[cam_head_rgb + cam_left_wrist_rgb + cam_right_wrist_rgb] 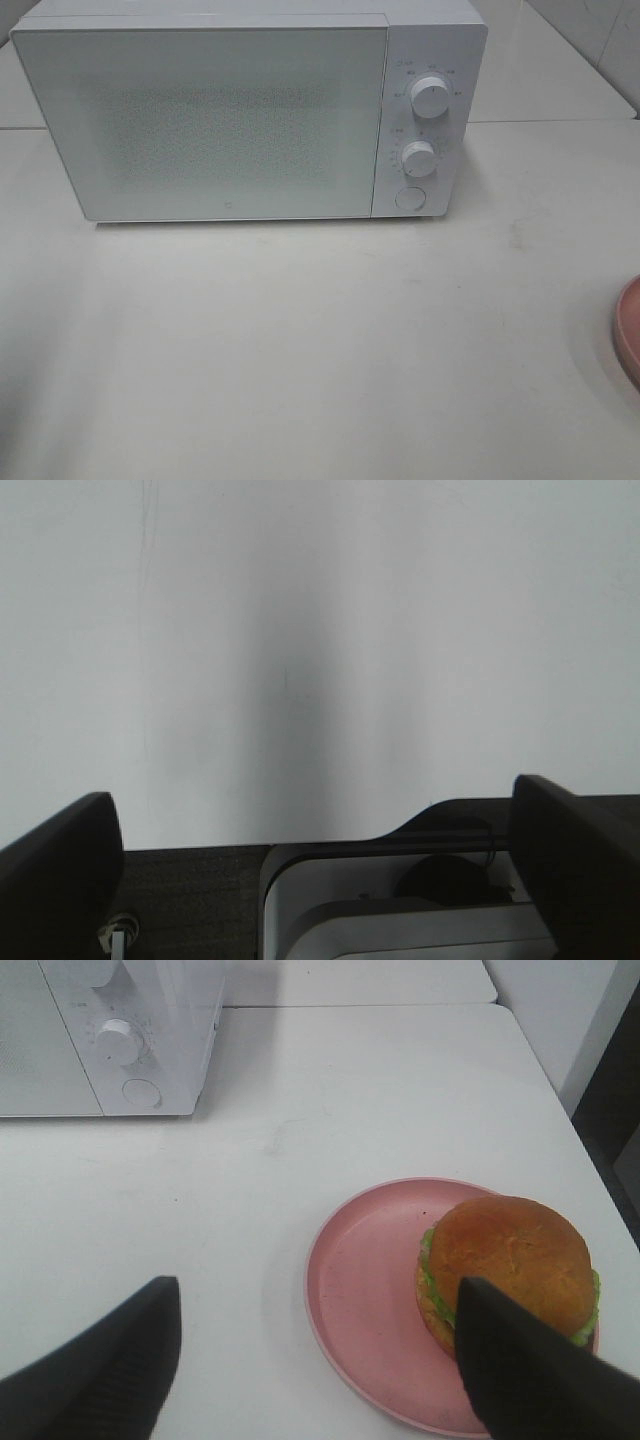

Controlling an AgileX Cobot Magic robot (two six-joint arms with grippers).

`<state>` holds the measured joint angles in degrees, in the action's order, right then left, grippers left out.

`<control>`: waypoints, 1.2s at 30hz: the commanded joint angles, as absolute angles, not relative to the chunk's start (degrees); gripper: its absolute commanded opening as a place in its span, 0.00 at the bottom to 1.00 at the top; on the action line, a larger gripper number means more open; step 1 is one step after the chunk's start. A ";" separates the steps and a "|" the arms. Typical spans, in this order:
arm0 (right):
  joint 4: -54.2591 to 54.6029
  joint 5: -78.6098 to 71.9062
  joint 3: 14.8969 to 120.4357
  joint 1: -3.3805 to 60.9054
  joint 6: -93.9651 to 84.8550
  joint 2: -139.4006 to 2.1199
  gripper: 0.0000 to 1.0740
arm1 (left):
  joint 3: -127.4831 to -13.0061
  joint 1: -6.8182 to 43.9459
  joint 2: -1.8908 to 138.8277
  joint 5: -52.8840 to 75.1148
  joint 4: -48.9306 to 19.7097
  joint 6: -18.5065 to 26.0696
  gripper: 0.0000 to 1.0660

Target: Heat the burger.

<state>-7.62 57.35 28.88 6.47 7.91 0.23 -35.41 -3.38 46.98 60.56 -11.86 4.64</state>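
Now burger (510,1265) on pink plate (365,1290), under spread right pincer (315,1360).

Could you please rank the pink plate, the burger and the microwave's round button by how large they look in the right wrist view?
1. Pink plate, the largest, though partly hidden by the burger and the gripper.
2. Burger, sitting on the plate and covering only part of it.
3. Round button, the smallest; it is also farther from the camera, which shrinks it.

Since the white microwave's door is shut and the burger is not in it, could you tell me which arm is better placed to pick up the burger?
The right. Its open hand hovers over the golden-bunned burger on the pink round plate; the left hand sees mostly bare table.
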 commanded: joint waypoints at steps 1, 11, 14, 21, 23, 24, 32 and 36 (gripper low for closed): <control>-7.62 57.18 28.65 6.07 7.39 1.89 0.69 | -32.89 -3.61 42.57 60.68 -11.00 3.78 0.93; -7.62 57.18 28.65 6.07 7.39 1.89 0.69 | -29.85 -3.61 23.61 61.54 -7.62 3.09 0.93; -7.62 57.18 28.65 6.07 7.39 1.89 0.69 | -29.85 -3.61 18.96 61.48 -6.53 2.18 0.93; -7.62 57.18 28.65 6.07 7.39 1.89 0.69 | -29.79 -3.61 10.60 61.48 -6.30 2.23 0.93; -7.62 57.18 28.65 6.07 7.39 1.89 0.69 | -29.79 -3.61 7.79 61.48 -6.25 2.23 0.93; -7.62 57.18 28.65 6.07 7.39 1.89 0.69 | -29.79 -3.61 6.47 61.48 -6.19 2.23 0.93; -7.62 57.18 28.65 6.07 7.39 1.89 0.69 | -29.79 -3.61 -1.83 61.48 -5.33 2.23 0.93; -7.56 57.18 28.65 6.07 7.39 1.83 0.69 | -29.79 -3.61 -1.26 61.42 -5.27 2.18 0.93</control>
